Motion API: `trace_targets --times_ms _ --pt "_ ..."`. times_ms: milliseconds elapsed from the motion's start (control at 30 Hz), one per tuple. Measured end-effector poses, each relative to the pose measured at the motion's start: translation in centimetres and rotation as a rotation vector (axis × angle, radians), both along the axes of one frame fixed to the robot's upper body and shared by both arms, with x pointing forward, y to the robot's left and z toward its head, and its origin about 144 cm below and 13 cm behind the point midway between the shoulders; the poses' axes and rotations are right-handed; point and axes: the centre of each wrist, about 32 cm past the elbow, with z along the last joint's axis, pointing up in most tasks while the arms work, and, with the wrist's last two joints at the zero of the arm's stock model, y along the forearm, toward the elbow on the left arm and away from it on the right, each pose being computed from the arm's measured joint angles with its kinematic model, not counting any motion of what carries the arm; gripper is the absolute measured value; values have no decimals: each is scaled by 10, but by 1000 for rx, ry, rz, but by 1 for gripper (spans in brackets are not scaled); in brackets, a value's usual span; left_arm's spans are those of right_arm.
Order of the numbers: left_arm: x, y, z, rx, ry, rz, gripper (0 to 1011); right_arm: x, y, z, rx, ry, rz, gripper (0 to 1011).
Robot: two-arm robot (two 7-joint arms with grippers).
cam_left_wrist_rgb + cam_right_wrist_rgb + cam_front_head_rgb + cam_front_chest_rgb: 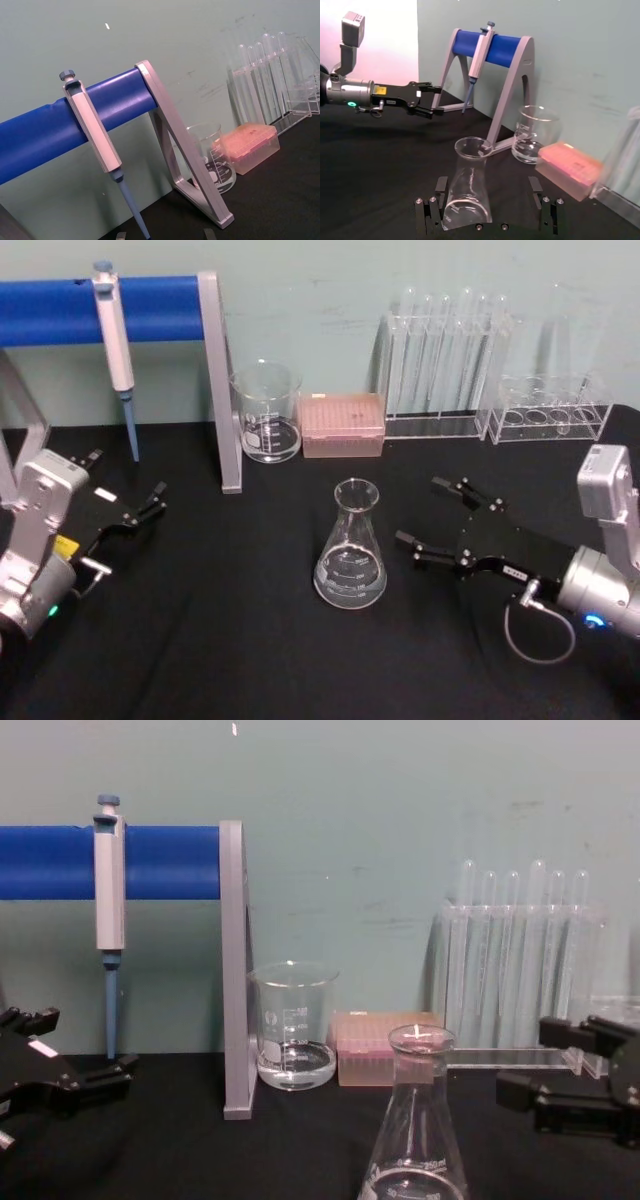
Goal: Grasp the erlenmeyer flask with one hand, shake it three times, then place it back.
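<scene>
The erlenmeyer flask (350,545) stands upright on the black table near its middle, with a little clear liquid in the base. My right gripper (422,512) is just to the right of it, low over the table, open and pointing at it without touching. In the right wrist view the flask (467,185) stands just ahead of the two spread fingers (441,187), in line with the gap between them. The chest view has the flask (413,1140) low in the middle and the right gripper (538,1062) at the right edge. My left gripper (150,502) rests open at the far left, holding nothing.
Behind the flask stand a glass beaker (267,415) and a pink tip box (342,425). Clear test tube racks (445,370) line the back right. A pipette (115,340) hangs on a blue bar stand whose grey leg (225,390) reaches the table at the back left.
</scene>
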Motion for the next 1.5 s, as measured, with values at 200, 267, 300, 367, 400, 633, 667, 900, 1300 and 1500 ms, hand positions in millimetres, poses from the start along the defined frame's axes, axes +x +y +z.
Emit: trace_targets --times_ms 200,267,300,367,400,633,667,900,1300,1500 --pt "0 0 0 0 0 0 1001 6 4 -8 26 35 13 1000" --pt "0 0 0 0 0 0 1001 8 5 -9 30 40 15 1000" --pt "0 0 0 0 0 0 1001 9 6 -9 32 42 16 1000" --pt "0 0 0 0 0 0 1001 12 7 -11 36 49 21 1000" --pt "0 0 0 0 0 0 1001 13 8 -11 37 50 23 1000" --pt "0 0 0 0 0 0 1001 21 13 -13 43 62 44 1000" --pt "0 0 0 0 0 0 1001 23 14 -14 44 64 50 1000" --pt "0 0 0 0 0 0 1001 30 19 -15 52 72 75 1000" --pt "0 0 0 0 0 0 1001 45 29 -16 63 87 117 1000" --pt "0 0 0 0 0 0 1001 53 34 -16 63 98 136 1000"
